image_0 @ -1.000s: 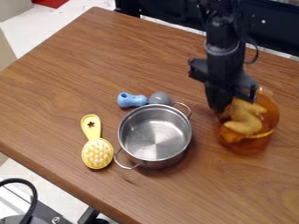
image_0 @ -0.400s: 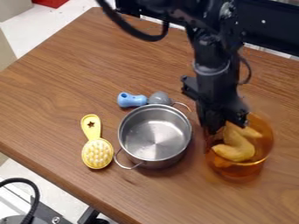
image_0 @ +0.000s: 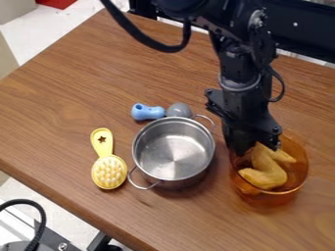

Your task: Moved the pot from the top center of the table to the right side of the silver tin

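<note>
Camera view: the amber pot (image_0: 278, 196) has come nearer, now right of the silver tin (image_0: 173, 152) and apart from it, the gripper (image_0: 241, 149) clamped on its rim; probably only release remains. Yellow brush (image_0: 108, 164) lies left of the tin. Beyond, the tin's far handle (image_0: 206, 119) could snag the gripper; a blue-handled toy (image_0: 149, 112) lies behind.

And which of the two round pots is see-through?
The amber pot, by the gripper, with a yellowish piece inside; the silver pot is opaque metal.
</note>
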You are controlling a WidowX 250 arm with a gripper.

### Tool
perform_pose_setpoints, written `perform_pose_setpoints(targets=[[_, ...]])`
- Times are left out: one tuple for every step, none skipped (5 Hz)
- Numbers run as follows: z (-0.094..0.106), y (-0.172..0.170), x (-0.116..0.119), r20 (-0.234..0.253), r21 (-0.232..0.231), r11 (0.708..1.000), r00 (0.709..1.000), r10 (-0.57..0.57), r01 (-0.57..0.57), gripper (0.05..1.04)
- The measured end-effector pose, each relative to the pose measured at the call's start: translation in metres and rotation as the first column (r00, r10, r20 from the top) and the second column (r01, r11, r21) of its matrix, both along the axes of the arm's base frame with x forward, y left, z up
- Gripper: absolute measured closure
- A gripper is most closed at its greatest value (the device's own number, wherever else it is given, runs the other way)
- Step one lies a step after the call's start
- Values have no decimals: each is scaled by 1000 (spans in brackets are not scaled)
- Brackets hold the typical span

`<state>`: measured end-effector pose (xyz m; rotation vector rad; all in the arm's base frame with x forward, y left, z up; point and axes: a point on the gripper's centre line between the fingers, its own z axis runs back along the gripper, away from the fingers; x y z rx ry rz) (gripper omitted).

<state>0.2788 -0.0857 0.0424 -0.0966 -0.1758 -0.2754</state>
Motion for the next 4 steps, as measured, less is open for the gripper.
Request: perform_pose_setpoints(targets=[[0,1,1,7,5,1000,1000,21,-21,613],[1,0,0,-4,-2,1000,1000,20,-20,313],[12,3,7,16,-16,999,999,33,-33,91],[22,5,13,19,-35,998,998,56,-55,84]])
